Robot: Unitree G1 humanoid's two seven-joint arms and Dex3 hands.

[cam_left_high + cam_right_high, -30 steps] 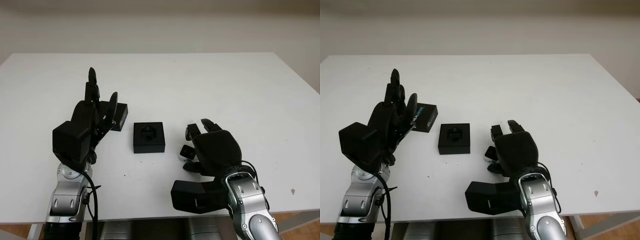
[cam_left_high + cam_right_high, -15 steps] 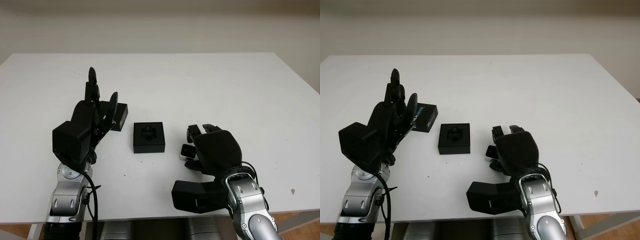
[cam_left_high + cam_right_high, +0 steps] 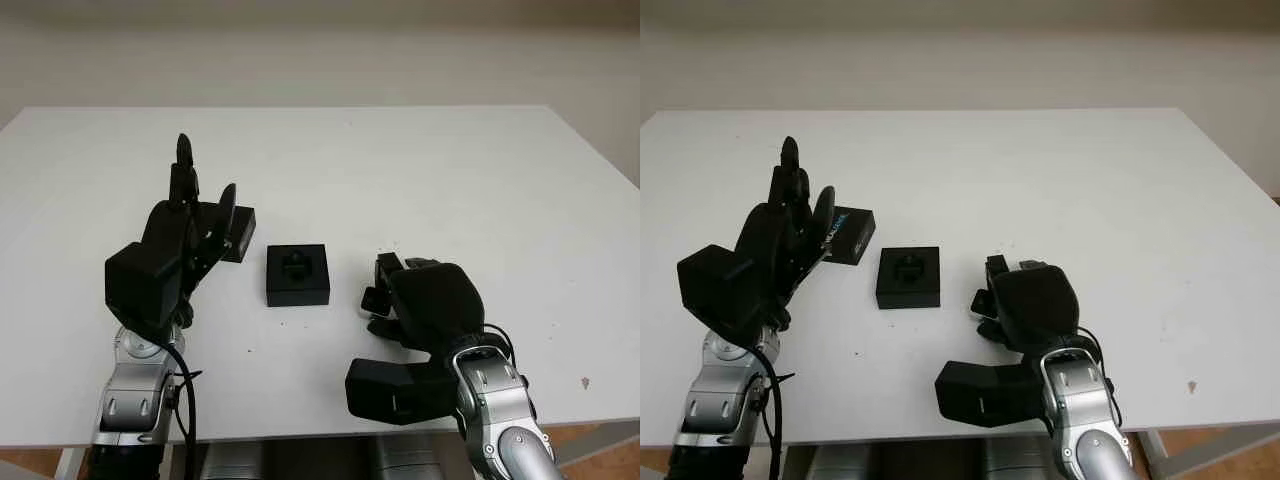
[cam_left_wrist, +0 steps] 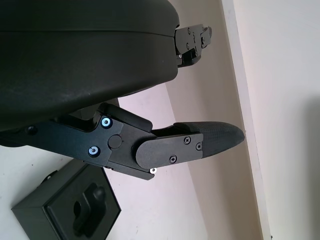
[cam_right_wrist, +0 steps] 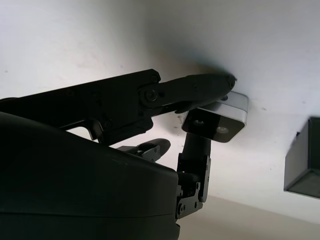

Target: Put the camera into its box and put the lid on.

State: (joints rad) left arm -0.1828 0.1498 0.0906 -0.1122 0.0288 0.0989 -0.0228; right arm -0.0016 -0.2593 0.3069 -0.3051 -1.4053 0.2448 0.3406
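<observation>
The right hand (image 3: 420,300) sits low on the white tabletop (image 3: 450,180), its fingers (image 5: 200,90) curled around the small silver-and-black camera (image 5: 216,119), which lies on the surface just right of the box (image 3: 298,274). The box is open, black, with a shaped insert showing inside. Its lid (image 3: 845,235) lies flat to the left, partly behind the left hand (image 3: 190,225). That hand is raised above the tabletop, open and holding nothing.
</observation>
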